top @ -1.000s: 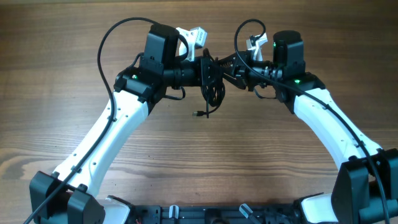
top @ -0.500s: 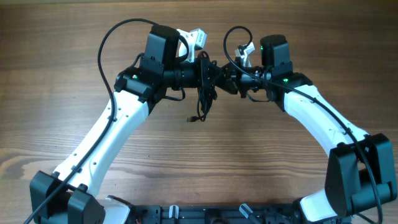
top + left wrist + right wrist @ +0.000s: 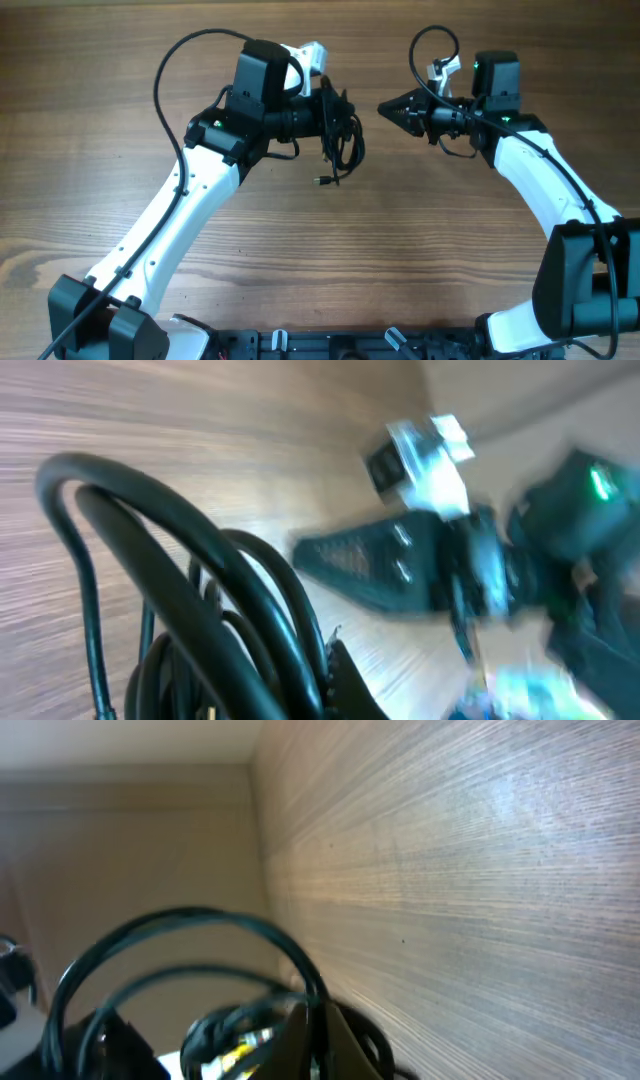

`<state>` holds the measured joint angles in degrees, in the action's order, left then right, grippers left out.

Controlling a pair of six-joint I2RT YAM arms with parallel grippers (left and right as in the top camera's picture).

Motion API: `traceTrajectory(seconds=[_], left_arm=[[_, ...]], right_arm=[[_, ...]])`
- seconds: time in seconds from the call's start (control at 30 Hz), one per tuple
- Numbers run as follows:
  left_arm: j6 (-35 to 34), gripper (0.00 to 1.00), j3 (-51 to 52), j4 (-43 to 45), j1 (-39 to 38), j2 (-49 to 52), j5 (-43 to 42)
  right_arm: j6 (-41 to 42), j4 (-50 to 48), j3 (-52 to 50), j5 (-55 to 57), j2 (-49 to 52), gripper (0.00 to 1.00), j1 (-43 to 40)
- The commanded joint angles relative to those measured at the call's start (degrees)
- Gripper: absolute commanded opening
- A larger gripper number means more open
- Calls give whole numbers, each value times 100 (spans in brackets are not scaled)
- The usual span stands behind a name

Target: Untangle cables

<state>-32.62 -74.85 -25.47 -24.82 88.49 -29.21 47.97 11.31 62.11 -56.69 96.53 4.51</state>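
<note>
cables (image 3: 342, 142): bunched, clamped in your left gripper (image 3: 334, 106), trailing from it | long axis runs toward the arm bases, plug end nearest them (overhead) | your right gripper (image 3: 388, 106): fingers together, apart from the bundle

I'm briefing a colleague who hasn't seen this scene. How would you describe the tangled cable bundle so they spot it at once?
On the wooden table, find the left gripper near the top middle. The cable bundle hangs from it: a knot of thin black loops with one plug end dangling lowest, facing the right gripper across a gap.
</note>
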Motion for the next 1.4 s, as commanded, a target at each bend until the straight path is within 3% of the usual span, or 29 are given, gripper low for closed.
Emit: traceTrajectory(seconds=[0.0,0.13,0.3,0.47,0.67,0.8,0.87,1.1,1.17,1.23,1.27,1.33,1.37], left_arm=[[-2295,4,-103,44,-4,-109,1576],[-4251,4,-103,83,-4,-109,1840],[-6561,4,-103,81,-7,-109,1814],[-6533,4,-103,-391,-4,-109,1884],[-6540,4,-103,-846,-4,-109,2100],[-6540,4,-103,-846,-4,-109,2096],[-6535,4,-103,-846,-7,-109,2050],[-6207,4,-103,-1222,-15,-109,2149],[-6212,4,-103,-1261,-15,-109,2291],[-6214,4,-103,-1246,-7,-109,2315],[-6214,4,-103,-1248,-4,-109,2337],[-6212,4,-103,-1248,-4,-109,2334],[-6212,4,-103,-1250,-4,-109,2334]], right_arm=[[-848,433,52,-170,-238,13,7],[-2061,988,52,-173,-949,36,153],[-2293,1169,52,-286,-1158,37,245],[-3550,1213,52,-883,-1158,39,243],[-5206,1963,52,-909,-1158,57,240],[-5888,2428,52,-739,-1158,58,529],[-5672,2240,52,-251,-1158,53,807],[-3901,966,57,59,-1202,11,892],[-3910,1012,57,59,-1287,10,881],[-4197,1174,57,59,-1318,27,883],[-4575,1427,57,63,-1318,41,883],[-4979,1753,57,282,-1318,53,994],[-5071,1821,57,664,-1316,54,1163]])
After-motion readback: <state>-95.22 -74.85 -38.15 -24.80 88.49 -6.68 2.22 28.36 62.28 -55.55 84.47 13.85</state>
